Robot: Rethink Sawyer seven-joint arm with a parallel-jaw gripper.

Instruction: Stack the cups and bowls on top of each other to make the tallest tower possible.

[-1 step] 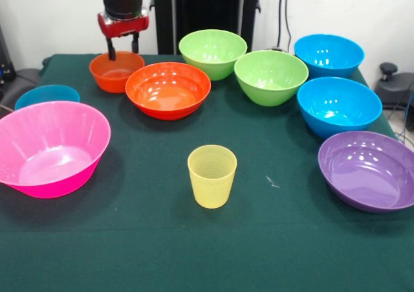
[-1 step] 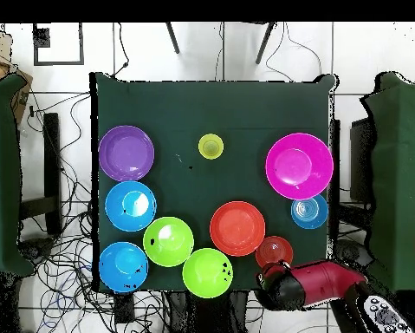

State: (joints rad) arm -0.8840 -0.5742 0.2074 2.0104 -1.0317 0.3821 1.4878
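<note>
Gripper (image 1: 123, 48) over small orange bowl (image 1: 116, 71) at table's 11 o'clock in front view, fingers spread w/ nothing between. Yellow cup (image 1: 212, 175) upright mid-table, alone. Pink bowl (image 1: 52, 148) at 9, purple bowl (image 1: 370, 169) at 3. No tower; every bowl separate.

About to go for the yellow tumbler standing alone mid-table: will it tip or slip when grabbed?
The yellow tumbler is taller than wide with a narrower base, so a sideways nudge could tip it. It looks thin and translucent, so probably light and somewhat squeezable. Its glossy plastic may slip, though the faint ribs might help grip.
</note>
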